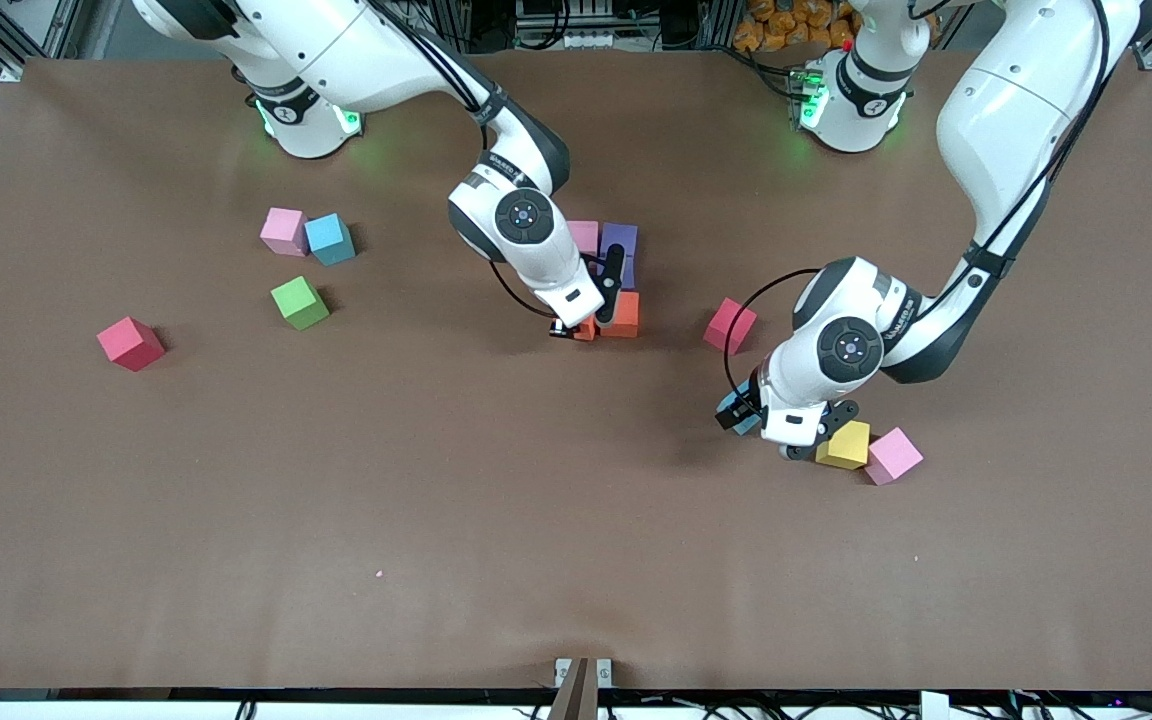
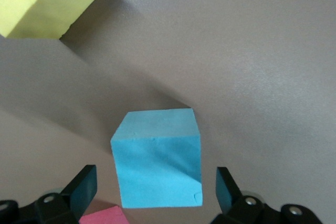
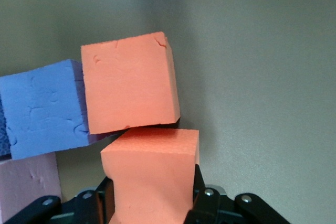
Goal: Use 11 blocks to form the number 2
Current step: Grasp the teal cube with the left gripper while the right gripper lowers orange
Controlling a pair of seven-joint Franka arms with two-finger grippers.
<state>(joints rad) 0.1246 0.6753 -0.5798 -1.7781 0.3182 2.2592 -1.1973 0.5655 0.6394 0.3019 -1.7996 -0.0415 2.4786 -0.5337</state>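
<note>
The open left hand point(image 2: 155, 192) straddles a matte blue foam cube point(image 2: 157, 158), unclamped, beside a yellow cube point(image 1: 844, 445) on the brown worktop point(image 1: 436, 520). Farther off, the right hand point(image 3: 152, 203) grips an orange cube point(image 3: 152, 177); it should slide flush against the placed orange cube point(image 3: 128, 87). Only its wrist view shows their seemingly skewed contact.

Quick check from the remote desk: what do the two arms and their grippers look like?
Both arms are glossy white with dark grey joint bands and round dark caps on the wrists. Black cables loop along each, and green lights glow at the bases. The left gripper and right gripper have a white body and black fingers.
</note>
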